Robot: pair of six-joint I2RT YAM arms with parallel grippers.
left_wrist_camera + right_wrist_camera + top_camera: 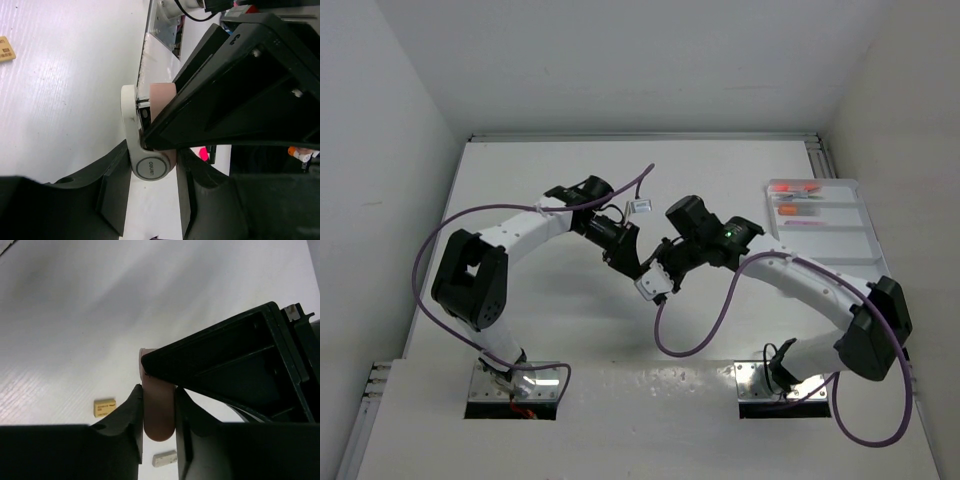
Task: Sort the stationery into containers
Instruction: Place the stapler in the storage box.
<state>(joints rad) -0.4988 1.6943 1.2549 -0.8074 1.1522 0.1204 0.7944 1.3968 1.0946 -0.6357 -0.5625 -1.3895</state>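
A: R end effector [157, 390]?
B: Narrowly parted, pads [131, 410] against both sides of pink-and-white stapler [159, 422]. L end effector [152, 157] clamped on same stapler, mid-air over counter [570, 170] centre.
A: Step?
B: Looks like L-to-R handover. Next: release w/ L, then carry right to tray [840, 245], far right.
A: Counts?
B: 1 pink-and-white stapler, 1 tan block [104, 407], 1 grey-white block [165, 458], last two on counter. 1 tray; orange-red pens [795, 186] inside, too small to count.
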